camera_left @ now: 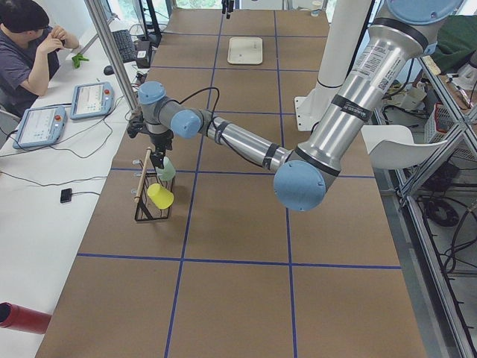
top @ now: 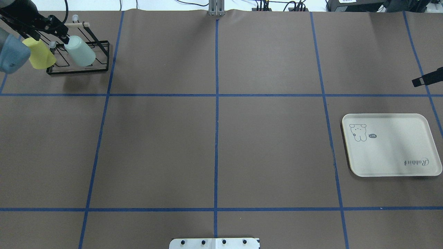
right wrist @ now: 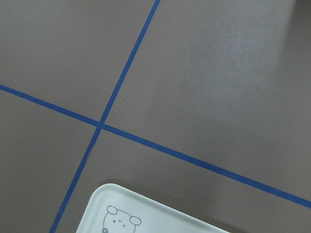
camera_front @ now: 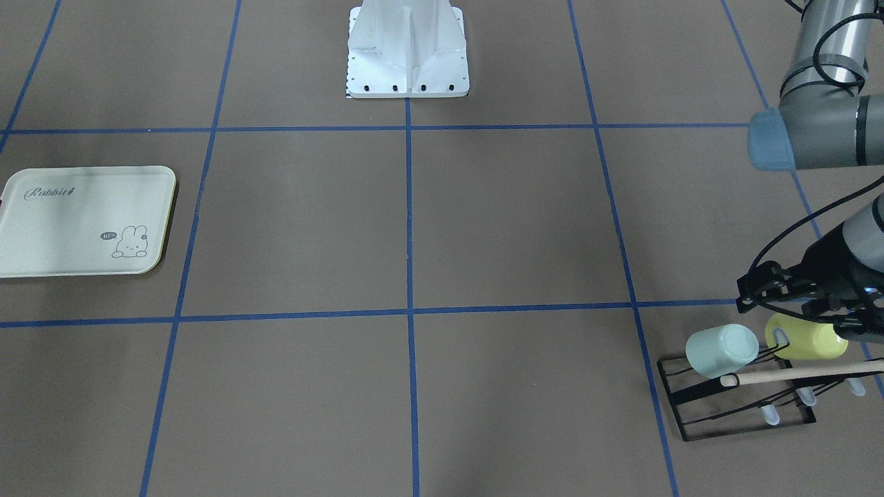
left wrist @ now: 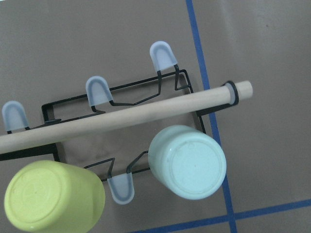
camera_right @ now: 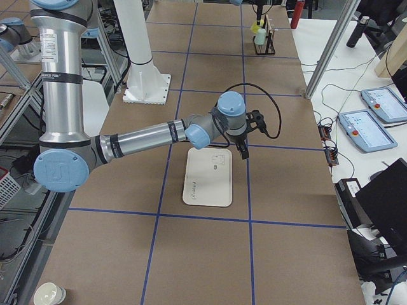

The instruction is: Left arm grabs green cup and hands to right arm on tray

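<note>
Green cup (camera_front: 722, 350): upside down on a peg of the black wire rack (camera_front: 735, 414), at the bench's (camera_front: 483, 221) far left corner as seen from the robot; base tilted up and outward, so the side wall is open to a grip. Untouched.
Yellow-green cup (camera_front: 808, 337): inverted on the neighbouring peg, just beside and not touching; the wrong one to take.
Wooden rod (camera_front: 794, 373): laid along the rack's top between the peg rows, passing close by the green cup; narrows the approach.
Left gripper (camera_front: 766, 286): poised above the rack, near both cups, holding nothing; fingers spread open.
Right gripper (top: 427, 80): hovering just beyond the tray's far edge, well apart from the rack; probably placed there to receive. Fingers spread open.
Tray (top: 391, 148): flat on the bench at the opposite side, nothing on it.
Step in hand: likely lining up on the green cup before descending; grab, hand-over and placing not yet done.
Watch for: clipping the rod or the neighbouring cup; best lifted along the peg's slant rather than straight up, to avoid dragging the rack.
</note>
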Action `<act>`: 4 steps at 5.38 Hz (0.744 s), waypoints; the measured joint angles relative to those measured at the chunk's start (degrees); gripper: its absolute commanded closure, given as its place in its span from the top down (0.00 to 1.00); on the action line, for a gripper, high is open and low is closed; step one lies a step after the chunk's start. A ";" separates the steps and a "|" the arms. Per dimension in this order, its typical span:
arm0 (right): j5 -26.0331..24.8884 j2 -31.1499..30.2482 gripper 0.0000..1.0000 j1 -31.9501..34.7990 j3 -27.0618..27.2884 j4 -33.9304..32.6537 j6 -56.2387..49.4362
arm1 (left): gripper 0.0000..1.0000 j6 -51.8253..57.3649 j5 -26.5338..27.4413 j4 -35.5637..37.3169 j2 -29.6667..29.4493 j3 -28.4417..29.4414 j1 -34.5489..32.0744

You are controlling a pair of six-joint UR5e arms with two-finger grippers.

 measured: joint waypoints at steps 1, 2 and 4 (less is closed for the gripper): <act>-0.08 -0.02 1.00 0.00 -0.06 0.00 0.00 | 1.00 -3.98 2.60 -3.42 -1.11 2.75 2.01; -0.13 -0.02 1.00 -0.01 -0.07 0.00 0.00 | 1.00 -6.23 3.58 -7.08 -1.68 5.40 3.27; -0.18 -0.02 1.00 -0.01 -0.15 0.00 0.00 | 0.99 -6.90 3.84 -8.82 -2.24 7.10 4.13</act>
